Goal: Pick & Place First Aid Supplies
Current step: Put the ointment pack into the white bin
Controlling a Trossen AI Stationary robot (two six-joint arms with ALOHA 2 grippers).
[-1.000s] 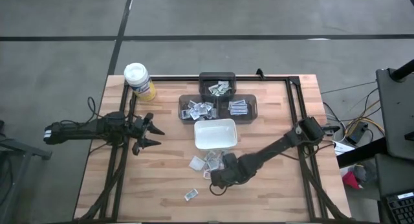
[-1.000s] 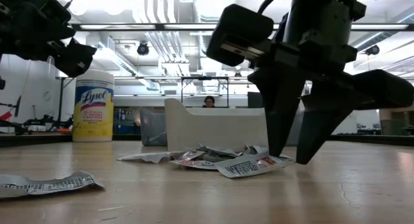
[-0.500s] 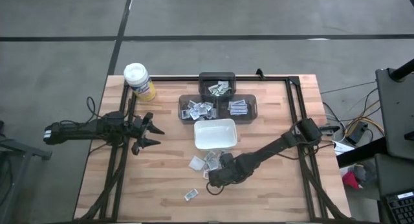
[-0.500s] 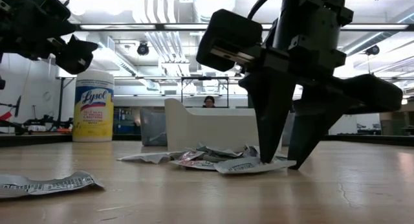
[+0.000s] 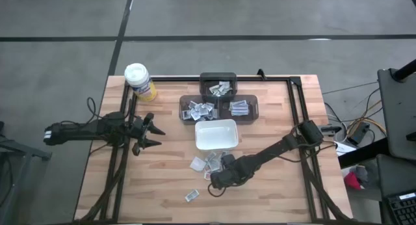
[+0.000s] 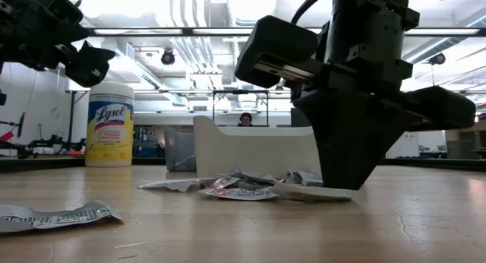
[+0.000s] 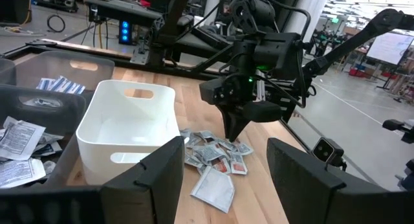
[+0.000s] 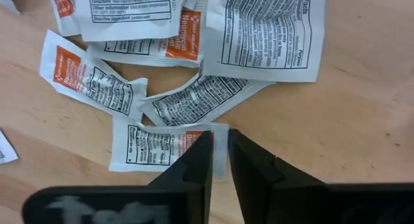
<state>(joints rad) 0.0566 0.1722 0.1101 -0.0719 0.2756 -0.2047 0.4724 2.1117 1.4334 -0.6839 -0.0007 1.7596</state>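
packets [image 5: 207, 162] are lying heaped on the table [image 5: 273, 192] beside the white dish [image 5: 216, 135]; we are seeing the right gripper [image 8: 220, 160] pinching one packet's [image 8: 155, 146] edge, the left gripper [image 5: 153, 136] hanging open well apart.

- The right arm [image 5: 279, 149] reached in from the table's right edge toward its middle front, wrist bent downward.
- The right gripper [image 8: 219, 160] pointed straight down, fingertips at the tabletop, its jaws drawn nearly together on the edge of a packet [image 8: 162, 146].
- The left arm [image 5: 81, 131] was held raised across the table's left edge.
- The left gripper [image 5: 151, 134] hung above the surface, jaws spread wide, holding nothing.
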